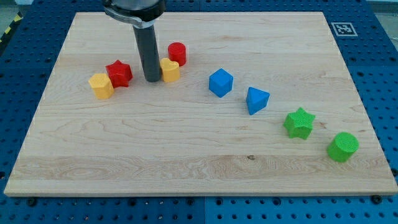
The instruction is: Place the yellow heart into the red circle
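The yellow heart [170, 70] sits on the wooden board just below and left of the red circle, a short red cylinder [177, 53]; the two look to be touching or nearly so. My tip [151, 79] stands on the board right against the yellow heart's left side, between it and the red star [119, 73]. The rod rises from the tip to the view's top.
A yellow hexagon block [101, 86] lies left of the red star. A blue cube [221, 82] and a blue pointed block [257, 100] lie at the middle right. A green star [299, 122] and a green cylinder [342, 147] lie at the lower right.
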